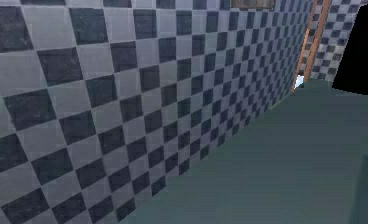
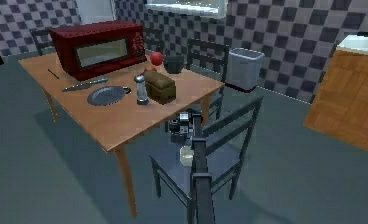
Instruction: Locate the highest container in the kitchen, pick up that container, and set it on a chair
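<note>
**Inspector:** Gripper status?

**Surveyor:** The gripper [image 2: 180,124] sits at the far end of the dark square arm bar [image 2: 201,190], at the near corner of the brown wooden table [image 2: 117,125]. The table edge and a chair lie behind its fingers. I cannot tell whether they stand apart or together, nor whether it holds anything.

**Inspector:** The container?

**Surveyor:** A small pale cup-shaped container [image 2: 186,155] shows just left of the arm bar, below the gripper. It appears against the seat of the dark grey slat-backed chair [image 2: 222,165]. Whether it rests on that seat cannot be told.

**Inspector:** Table contents, working outward.

**Surveyor:** A brown box [image 2: 161,87] and a slim grey shaker [image 2: 142,90] stand side by side near the middle. A small red round item [image 2: 155,58] stands behind them. A grey round plate [image 2: 109,96] and a long knife [image 2: 84,85] lie to their left. A red box-shaped microwave [image 2: 97,50] occupies the far end, close to the table's edges.

**Inspector:** Clearances?

**Surveyor:** A second dark chair [image 2: 207,55] stands at the table's far side. A grey bin [image 2: 245,68] stands against the checkered wall beyond it, and a light wooden cabinet [image 2: 347,95] is at the arm side view's right edge. Open grey floor [image 2: 292,160] runs between the near chair and that cabinet.

In the forward view, a blue-and-grey checkered wall [image 1: 112,90] runs close along the left. A strip of dark teal floor [image 1: 282,160] leads to a wooden door frame [image 1: 314,45] and a black opening [image 1: 357,45].
</note>
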Robot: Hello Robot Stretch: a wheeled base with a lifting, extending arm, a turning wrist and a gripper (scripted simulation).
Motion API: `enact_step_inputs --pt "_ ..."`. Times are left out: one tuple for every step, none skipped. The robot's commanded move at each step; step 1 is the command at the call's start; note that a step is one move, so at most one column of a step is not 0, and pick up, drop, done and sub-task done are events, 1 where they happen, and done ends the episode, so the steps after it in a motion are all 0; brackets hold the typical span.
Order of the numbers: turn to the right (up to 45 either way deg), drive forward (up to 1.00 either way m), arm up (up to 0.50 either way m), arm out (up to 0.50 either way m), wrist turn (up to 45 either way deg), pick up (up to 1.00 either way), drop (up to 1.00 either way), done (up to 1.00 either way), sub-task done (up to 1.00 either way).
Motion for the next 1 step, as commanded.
enact_step_inputs --pt "0.0 0.00 0.10 0.00 0.0 0.00 0.00 0.00 0.00"
